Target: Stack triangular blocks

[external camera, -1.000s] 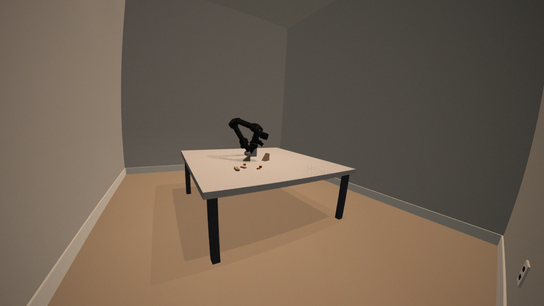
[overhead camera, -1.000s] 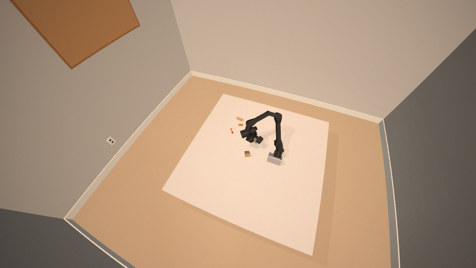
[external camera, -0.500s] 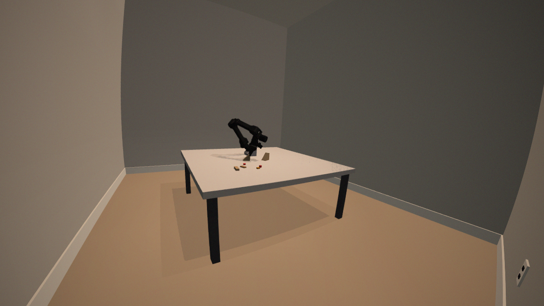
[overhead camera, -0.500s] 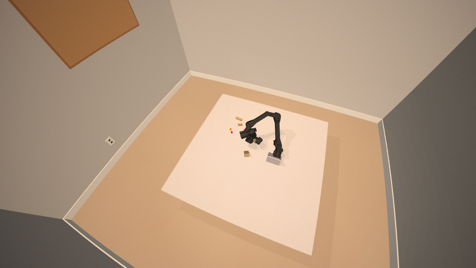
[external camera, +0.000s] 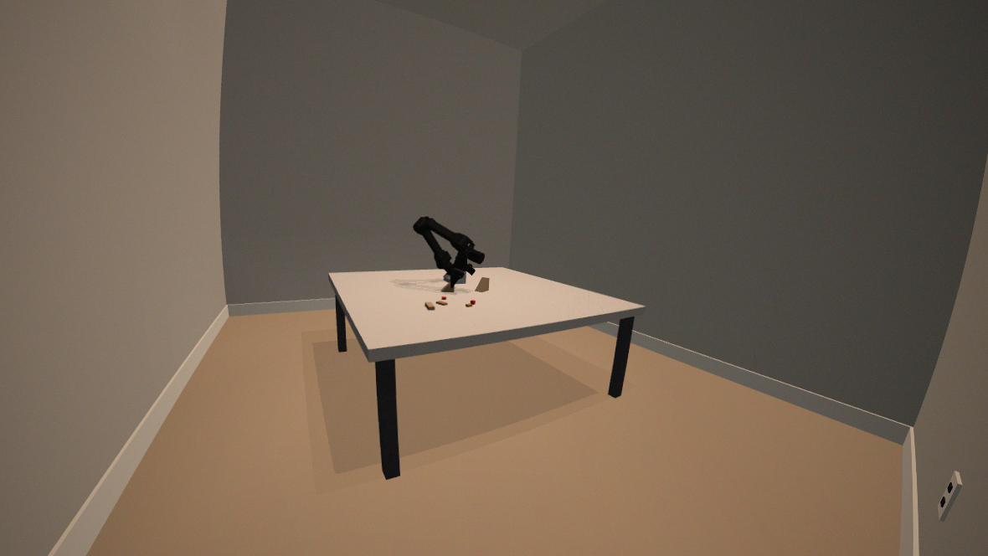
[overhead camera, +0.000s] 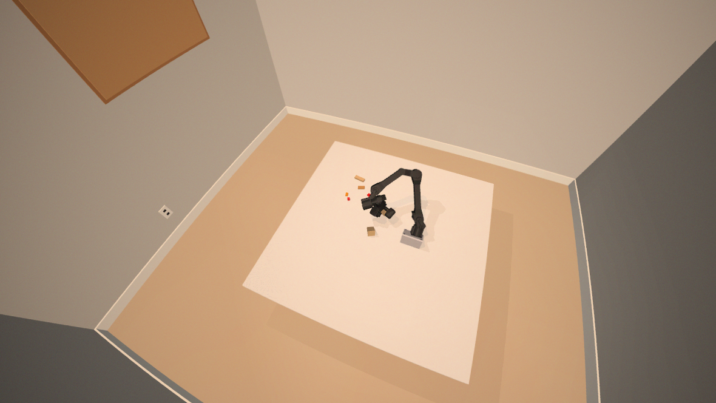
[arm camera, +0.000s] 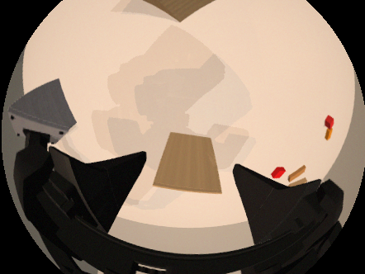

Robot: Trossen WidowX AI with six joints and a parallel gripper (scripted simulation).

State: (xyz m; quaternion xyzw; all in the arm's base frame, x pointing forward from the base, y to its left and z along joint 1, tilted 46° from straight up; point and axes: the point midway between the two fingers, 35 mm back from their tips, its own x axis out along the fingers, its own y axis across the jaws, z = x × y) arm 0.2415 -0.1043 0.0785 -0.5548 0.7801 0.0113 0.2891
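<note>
One triangular wooden block point(overhead camera: 383, 212) point(external camera: 448, 289) point(arm camera: 189, 175) stands on the table under my hand. In the wrist view it shows in the gap between the fingers, with space on both sides. My gripper point(arm camera: 191, 162) point(external camera: 453, 282) is open and empty. It is low near this block; its exact height is hard to tell. The other triangular block point(overhead camera: 371, 232) point(external camera: 482, 285) point(arm camera: 180, 9) stands apart on the table, partly cut off at the top of the wrist view. My hand partly hides the near block in the top and exterior views.
Red pieces point(overhead camera: 348, 198) point(arm camera: 278, 172) and an orange piece point(overhead camera: 346, 194) point(arm camera: 328, 134) lie on the table point(overhead camera: 400, 295). Two tan blocks, one longer point(overhead camera: 359, 178) and one shorter point(overhead camera: 360, 187), lie beyond my hand. The arm's base point(overhead camera: 411, 239) point(arm camera: 45, 103) stands to one side.
</note>
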